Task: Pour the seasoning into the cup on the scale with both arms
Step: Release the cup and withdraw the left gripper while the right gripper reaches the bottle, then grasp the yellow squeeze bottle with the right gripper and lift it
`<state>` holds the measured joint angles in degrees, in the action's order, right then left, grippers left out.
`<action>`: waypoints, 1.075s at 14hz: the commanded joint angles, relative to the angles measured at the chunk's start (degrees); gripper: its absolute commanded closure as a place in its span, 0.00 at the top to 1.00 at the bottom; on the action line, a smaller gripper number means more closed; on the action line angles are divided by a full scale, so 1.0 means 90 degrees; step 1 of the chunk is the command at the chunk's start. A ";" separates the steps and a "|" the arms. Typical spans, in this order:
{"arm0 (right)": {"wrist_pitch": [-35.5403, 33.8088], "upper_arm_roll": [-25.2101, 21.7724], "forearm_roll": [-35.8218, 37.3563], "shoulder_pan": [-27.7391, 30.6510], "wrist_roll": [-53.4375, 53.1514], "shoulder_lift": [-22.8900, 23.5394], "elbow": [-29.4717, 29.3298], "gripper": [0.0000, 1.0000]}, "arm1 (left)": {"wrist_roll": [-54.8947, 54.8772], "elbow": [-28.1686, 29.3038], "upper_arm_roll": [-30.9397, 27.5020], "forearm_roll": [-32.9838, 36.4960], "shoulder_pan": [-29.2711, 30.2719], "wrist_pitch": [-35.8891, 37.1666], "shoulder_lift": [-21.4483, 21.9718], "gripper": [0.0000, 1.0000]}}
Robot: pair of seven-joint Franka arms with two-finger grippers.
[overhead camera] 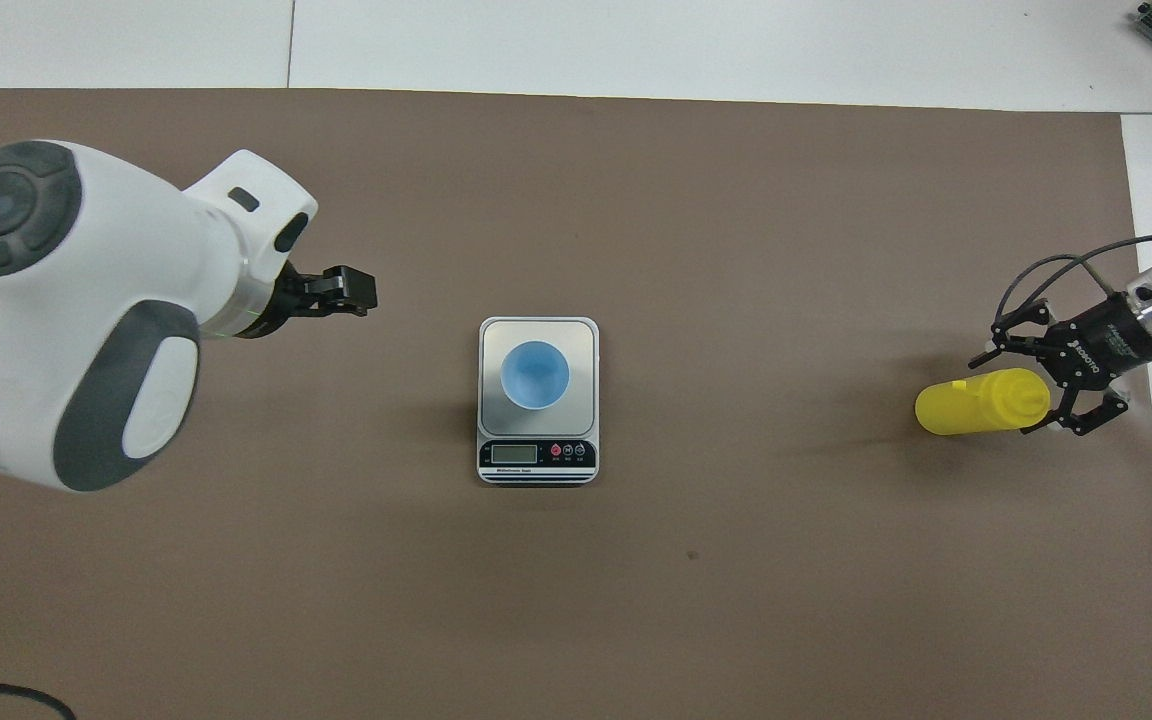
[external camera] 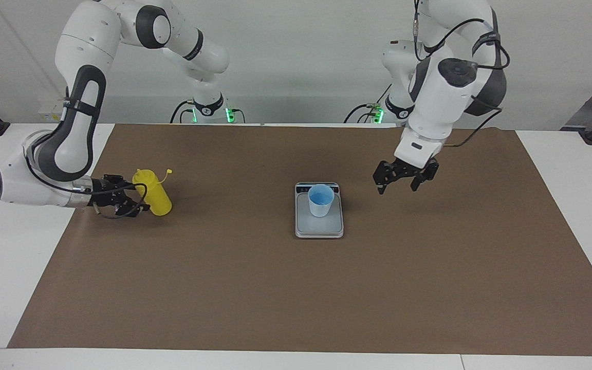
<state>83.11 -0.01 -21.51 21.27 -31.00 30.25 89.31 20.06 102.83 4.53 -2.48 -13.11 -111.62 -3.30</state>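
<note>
At mid-left of the facing view, the right gripper (external camera: 130, 201) is spread wide around the bottle (external camera: 153, 192), not yet clamped. The cup (external camera: 320, 200) stands free on the scale (external camera: 319, 228) at centre. The left gripper (external camera: 400, 181) hangs open and empty over the mat (external camera: 296, 288).

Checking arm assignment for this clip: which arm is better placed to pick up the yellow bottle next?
Right. The right gripper sits open at the seasoning, fingers on either side of it. The left gripper hangs open over the bare mat at the left arm's end, away from the cup on the scale.
</note>
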 commanded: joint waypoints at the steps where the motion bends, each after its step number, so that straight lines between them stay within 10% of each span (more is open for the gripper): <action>1: -0.0006 0.0020 -0.0276 0.0058 -0.0257 -0.0235 0.0418 1.00 | -0.0946 0.0059 0.0063 0.0071 0.0586 0.0652 0.0560 1.00; 6: 0.0014 0.0030 -0.0403 0.0049 -0.0286 -0.0363 0.0712 0.92 | -0.1428 -0.0585 0.0034 0.0080 0.0919 0.1727 0.0699 1.00; 8: -0.0016 0.0020 -0.0587 0.0049 -0.0529 -0.0372 0.0731 0.44 | -0.1661 -0.0839 0.0014 0.0081 0.0929 0.2108 0.0699 1.00; 9: -0.0016 0.0020 -0.0715 0.0068 -0.0695 -0.0372 0.0751 0.04 | -0.1682 -0.0946 0.0004 0.0090 0.0929 0.2264 0.0699 1.00; 15: -0.0006 0.0020 -0.0726 0.0146 -0.0765 -0.0372 0.0702 0.00 | -0.1682 -0.1035 0.0004 0.0081 0.0929 0.2441 0.0757 1.00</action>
<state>83.05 -0.15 -26.38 21.50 -36.71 28.65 94.16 5.89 94.69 4.37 -2.48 -5.25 -91.32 3.45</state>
